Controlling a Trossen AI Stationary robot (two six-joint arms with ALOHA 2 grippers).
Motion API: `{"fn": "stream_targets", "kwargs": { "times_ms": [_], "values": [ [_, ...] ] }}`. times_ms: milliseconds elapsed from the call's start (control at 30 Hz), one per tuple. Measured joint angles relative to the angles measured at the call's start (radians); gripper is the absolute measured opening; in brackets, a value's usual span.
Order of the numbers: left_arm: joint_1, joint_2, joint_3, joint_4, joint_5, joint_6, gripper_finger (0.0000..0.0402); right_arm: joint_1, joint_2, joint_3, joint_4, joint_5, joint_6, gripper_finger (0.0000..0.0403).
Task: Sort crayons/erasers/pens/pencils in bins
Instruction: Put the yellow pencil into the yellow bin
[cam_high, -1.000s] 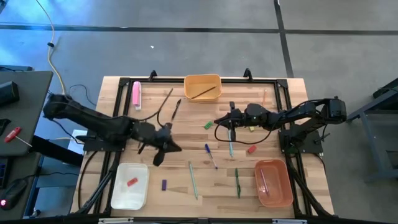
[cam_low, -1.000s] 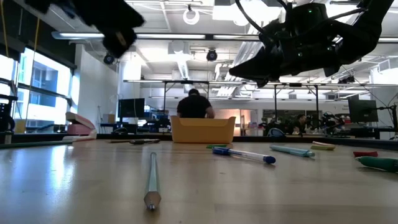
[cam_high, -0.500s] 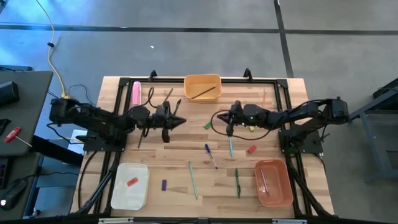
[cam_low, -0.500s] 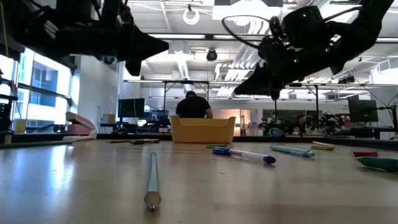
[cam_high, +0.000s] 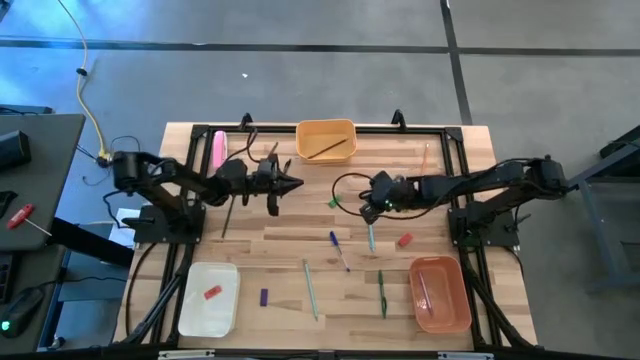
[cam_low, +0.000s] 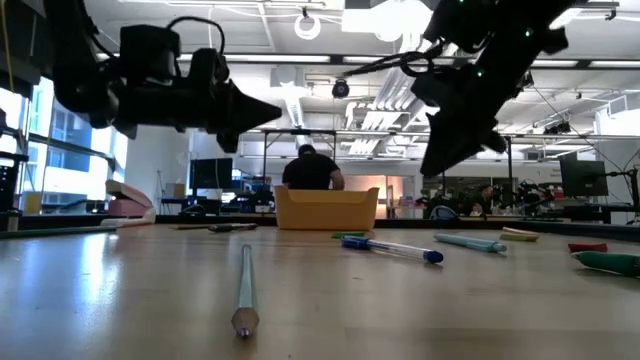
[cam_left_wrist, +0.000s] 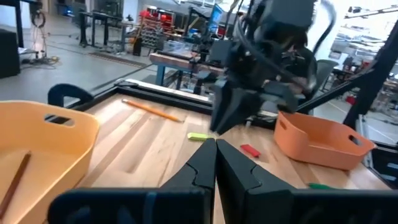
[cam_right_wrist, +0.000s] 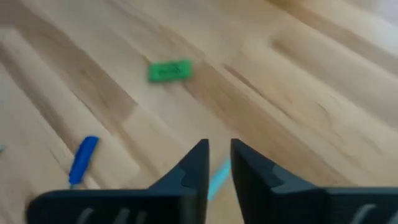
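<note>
Near the desk's front left corner sits the white bin (cam_high: 208, 298) with a red eraser (cam_high: 211, 293) in it. The left gripper (cam_high: 290, 185) hovers toward the back edge, fingers pressed shut and empty. The right gripper (cam_high: 368, 207) hangs mid-desk, jaws a narrow slit apart, holding nothing, above the teal pen (cam_high: 371, 236), with a green eraser (cam_high: 334, 202) just beside. That pen looks light, stiff and slick, likely to roll; pinching its middle seems safest
</note>
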Motion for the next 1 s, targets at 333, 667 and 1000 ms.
{"fn": "stream_targets", "kwargs": {
  "times_ms": [333,667,1000],
  "values": [
    [0.010,0.074,0.000,0.048,0.019,-0.018,0.0000,-0.059,0.000,0.220,-0.650,0.098,0.325,0.0170],
    [0.008,0.074,0.000,0.077,0.069,-0.035,0.0000,-0.388,-0.070,-0.002,-0.545,0.039,0.337,0.0140],
    [0.005,0.074,0.000,0.075,0.069,-0.035,0.0000,-0.650,-0.075,-0.171,-0.289,-0.013,0.228,0.0126]
  ]
}}
